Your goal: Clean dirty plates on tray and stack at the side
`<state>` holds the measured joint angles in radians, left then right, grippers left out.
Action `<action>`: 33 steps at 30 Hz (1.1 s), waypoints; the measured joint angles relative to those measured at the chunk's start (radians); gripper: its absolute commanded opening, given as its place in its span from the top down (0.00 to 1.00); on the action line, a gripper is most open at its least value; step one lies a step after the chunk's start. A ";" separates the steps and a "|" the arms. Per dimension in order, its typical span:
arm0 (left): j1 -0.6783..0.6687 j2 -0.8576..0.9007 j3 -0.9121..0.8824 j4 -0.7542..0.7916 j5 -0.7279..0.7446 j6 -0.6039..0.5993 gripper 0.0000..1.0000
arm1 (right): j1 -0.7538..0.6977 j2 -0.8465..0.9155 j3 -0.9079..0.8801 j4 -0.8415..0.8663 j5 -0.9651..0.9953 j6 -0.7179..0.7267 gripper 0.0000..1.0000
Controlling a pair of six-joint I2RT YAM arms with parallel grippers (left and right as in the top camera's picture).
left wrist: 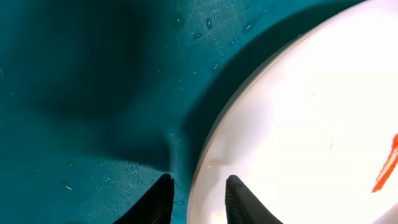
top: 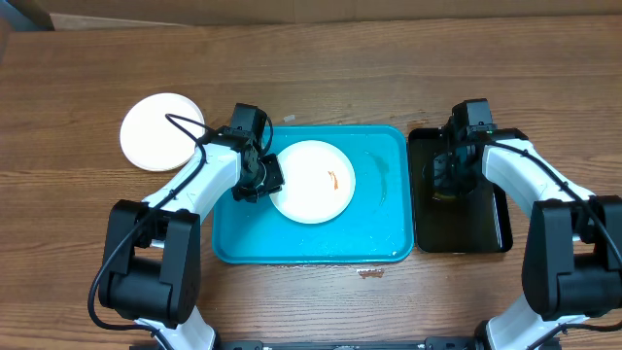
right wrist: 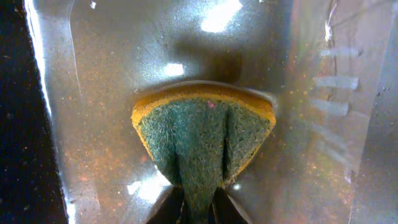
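- Overhead alone: second white plate (top: pixel 160 131) flat on the tabletop (top: pixel 389 68), off the far-left corner of the turquoise tray (top: pixel 389 238), right beside the left arm.
- Also from overhead: white plate (top: pixel 312 182) lying inside the turquoise tray, a little left of its middle, with an orange-red smear (top: pixel 332 179) near the plate's centre.
- Left wrist alone: water droplets (left wrist: pixel 211 25) on the tray floor, and the plate's rim running up between the fingers (left wrist: pixel 160 202) of the left gripper (left wrist: pixel 199 180).
- Left gripper: jaws apart, straddling the plate's left edge, one finger over the tray floor, the other over the white surface. Thin strip of tray floor showing between the outer finger and the rim. Contact of the inner finger with the plate: hard to judge from this angle.
- Right wrist alone: sponge (right wrist: pixel 202 140), green scouring face up over a yellow body, creased down its middle, pinched tight at its near end by the right gripper (right wrist: pixel 199 202).
- From overhead: right gripper above the black tray (top: pixel 486 233), near its far-left corner, just beside the turquoise tray's right edge, well apart from both plates.
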<state>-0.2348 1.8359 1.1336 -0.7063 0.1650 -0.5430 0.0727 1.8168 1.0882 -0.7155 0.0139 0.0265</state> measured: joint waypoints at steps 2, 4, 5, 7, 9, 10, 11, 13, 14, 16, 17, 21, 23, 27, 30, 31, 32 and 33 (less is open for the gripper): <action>0.000 0.000 0.000 -0.002 0.002 0.002 0.86 | 0.000 0.000 0.000 0.000 0.000 0.000 0.92; 0.000 0.000 0.000 -0.004 0.005 0.001 0.88 | 0.000 0.000 0.000 0.000 0.000 0.000 0.92; 0.000 0.000 0.000 -0.004 0.005 0.002 0.87 | 0.000 0.000 0.000 0.000 0.000 0.000 0.92; 0.000 0.000 0.000 -0.005 0.007 0.001 0.87 | 0.000 0.000 0.000 0.000 0.000 0.000 0.92; 0.000 0.000 0.000 -0.008 0.007 0.001 0.86 | 0.000 0.000 0.000 0.000 0.000 0.000 0.92; 0.000 0.000 0.001 -0.013 0.008 0.001 0.86 | 0.000 0.000 0.000 0.000 0.000 0.000 0.92; 0.000 0.000 0.001 -0.019 0.008 0.001 0.85 | 0.000 0.000 0.000 0.000 0.000 0.000 0.92; 0.000 0.000 0.001 -0.025 0.008 0.001 0.84 | 0.000 0.000 0.000 0.000 0.000 0.000 0.92; 0.000 0.000 0.001 -0.026 0.008 0.001 0.84 | 0.000 0.000 0.000 0.000 0.000 0.000 0.92; -0.001 0.000 0.001 -0.026 0.008 0.002 0.87 | 0.000 0.000 0.000 0.000 0.000 0.000 0.92; -0.002 0.000 0.001 -0.026 0.007 0.003 0.91 | 0.000 0.000 0.000 0.000 0.000 0.000 0.92; -0.009 0.000 0.001 -0.019 0.008 0.005 0.96 | 0.000 0.000 0.000 0.003 0.000 0.000 0.96; -0.013 0.000 0.001 -0.018 0.007 0.005 0.96 | 0.000 0.000 0.000 0.005 0.000 0.000 0.96; -0.013 0.000 0.001 -0.019 0.008 0.005 0.96 | 0.000 0.000 0.000 0.019 0.034 0.020 0.96; -0.014 0.000 0.001 -0.019 0.008 0.005 0.90 | 0.000 0.000 0.000 0.024 0.080 0.056 0.96; -0.014 0.000 0.001 -0.019 0.008 0.005 0.89 | -0.001 0.000 0.000 0.022 0.087 0.067 0.96; -0.014 0.000 0.001 -0.019 0.007 0.005 0.89 | -0.001 0.000 0.000 0.022 0.088 0.069 0.96; -0.014 0.000 0.001 -0.019 0.007 0.008 0.88 | -0.001 0.000 0.000 0.022 0.090 0.076 0.96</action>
<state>-0.2489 1.8359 1.1343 -0.7254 0.1722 -0.5350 0.0719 1.8168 1.0878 -0.6933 0.1036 0.1028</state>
